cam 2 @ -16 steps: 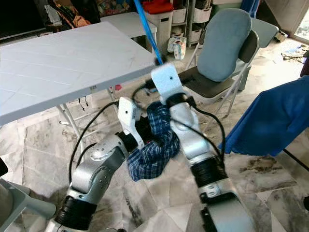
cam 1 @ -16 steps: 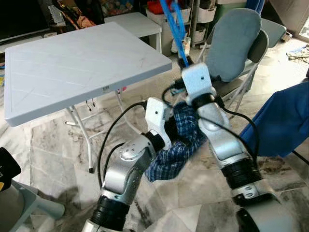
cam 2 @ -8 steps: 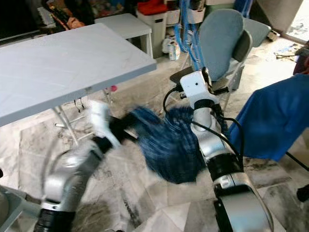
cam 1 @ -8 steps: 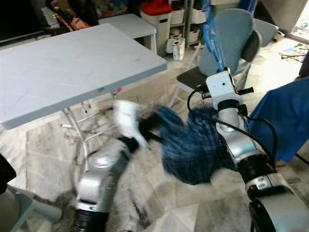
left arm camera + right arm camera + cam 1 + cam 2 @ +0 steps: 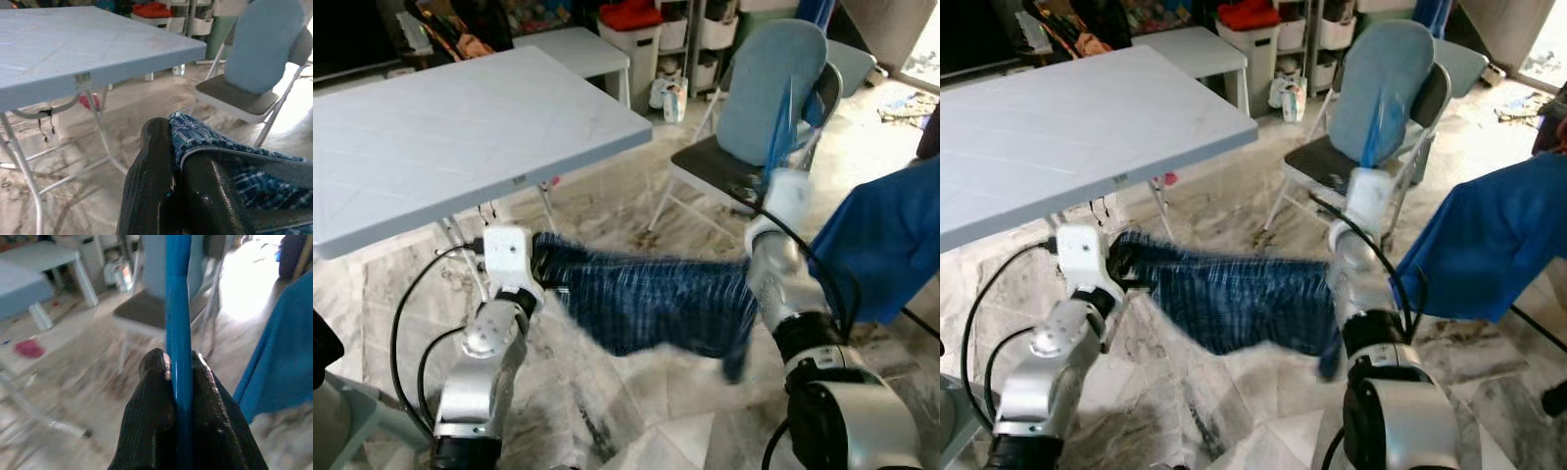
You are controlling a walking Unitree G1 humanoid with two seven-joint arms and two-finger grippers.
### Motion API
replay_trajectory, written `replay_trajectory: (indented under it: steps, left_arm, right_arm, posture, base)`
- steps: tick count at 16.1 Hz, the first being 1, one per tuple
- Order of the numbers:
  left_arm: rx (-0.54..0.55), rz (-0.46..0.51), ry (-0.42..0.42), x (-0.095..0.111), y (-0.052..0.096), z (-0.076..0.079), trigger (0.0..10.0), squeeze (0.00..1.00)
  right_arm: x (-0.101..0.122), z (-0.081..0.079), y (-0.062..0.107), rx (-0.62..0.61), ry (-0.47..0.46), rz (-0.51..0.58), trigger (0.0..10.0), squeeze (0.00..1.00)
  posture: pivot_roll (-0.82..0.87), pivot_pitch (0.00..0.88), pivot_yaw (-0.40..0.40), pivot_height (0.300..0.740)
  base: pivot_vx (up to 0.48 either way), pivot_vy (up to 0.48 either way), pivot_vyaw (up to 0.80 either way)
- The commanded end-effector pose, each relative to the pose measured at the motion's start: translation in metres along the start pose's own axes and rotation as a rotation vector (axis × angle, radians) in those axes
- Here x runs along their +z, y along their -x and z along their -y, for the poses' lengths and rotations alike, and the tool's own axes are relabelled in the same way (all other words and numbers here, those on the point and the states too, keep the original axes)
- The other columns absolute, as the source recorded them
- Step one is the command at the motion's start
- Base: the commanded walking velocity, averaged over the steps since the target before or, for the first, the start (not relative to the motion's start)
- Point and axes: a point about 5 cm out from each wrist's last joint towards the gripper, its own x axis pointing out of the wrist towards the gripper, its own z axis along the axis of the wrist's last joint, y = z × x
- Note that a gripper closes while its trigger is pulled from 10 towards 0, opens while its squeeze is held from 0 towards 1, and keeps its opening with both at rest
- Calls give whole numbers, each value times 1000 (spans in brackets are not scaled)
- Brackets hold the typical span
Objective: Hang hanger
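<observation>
The blue hanger (image 5: 178, 328) is running straight up out of the right gripper (image 5: 179, 377), its jaws pinched on the blue rod from both sides, so its long axis is lying in line with the fingers and pointing up and away toward the chair (image 5: 773, 83). In the head views the hanger is showing as a blurred blue streak in front of the chair's backrest. The checked blue garment (image 5: 651, 305) is stretching almost level between the two arms, one end swinging loose beside the right forearm below the hanger, the other end clamped by the left gripper (image 5: 178, 161), whose jaws are closed on a fold of the cloth.

The right arm is the one carrying the hanger, so any hooking move is probably falling to it, with the left arm only holding the cloth. No rail or hook is visible, so where the hanger is going cannot be told. Open room is lying over the marble floor (image 5: 636, 201) between the arms. The table (image 5: 440, 137) edge is standing just above the left gripper, the chair is close behind the right one, and a blue cloth (image 5: 886, 240) is hanging just to the right.
</observation>
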Motion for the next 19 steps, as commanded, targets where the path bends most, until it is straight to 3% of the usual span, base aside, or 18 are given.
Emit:
replay_trajectory:
  steps: [1,2,4,6,7,10,12,13,14,16,17,19]
  left_arm:
    - [-31,25,-6,5,-1,5,0,0]
    - [-65,17,-10,4,-1,10,0,0]
    - [-243,-102,-64,-18,4,38,0,0]
    - [-348,-151,-94,-28,10,57,0,0]
    - [-420,-175,-88,-32,14,69,0,0]
    - [-610,-144,16,-22,25,92,0,0]
    - [-729,-126,-4,-17,32,101,0,0]
    - [-738,-107,-27,-13,29,103,0,0]
    - [-717,-78,-21,-6,24,104,0,0]
    - [-683,-54,-24,-1,19,103,0,0]
    - [-637,-36,-26,2,13,100,0,0]
    - [-629,-27,-25,3,12,99,0,0]
  right_arm:
    - [14,-10,1,61,-46,67,10000,0]
    - [17,-13,1,80,-61,87,10000,0]
    - [26,-29,3,104,-301,107,10000,0]
    - [32,-38,2,118,-419,87,10000,0]
    - [39,-42,3,153,-528,106,10000,0]
    - [63,-43,10,267,-608,298,10000,0]
    - [75,-45,14,344,-573,411,10000,0]
    - [83,-50,16,375,-505,465,10000,0]
    - [90,-56,17,425,-610,481,10000,0]
    - [89,-62,15,465,-932,379,10000,0]
    - [88,-70,14,542,-1266,284,10000,0]
    - [96,-73,20,658,-1445,301,10000,0]
  posture:
    - [-81,16,1,740]
    - [-81,16,1,740]
    - [-82,11,3,740]
    - [-80,9,4,740]
    - [-79,9,3,740]
    - [-79,8,0,740]
    - [-79,10,2,740]
    - [-77,10,5,740]
    - [-75,10,8,740]
    - [-77,9,14,740]
    - [-77,9,15,740]
    - [-71,11,12,740]
  base:
    - [0,0,0]
    - [0,0,0]
    - [0,0,0]
    - [0,0,0]
    - [0,0,0]
    - [0,0,0]
    - [0,0,0]
    - [0,0,0]
    - [0,0,0]
    - [0,0,0]
    - [0,0,0]
    - [0,0,0]
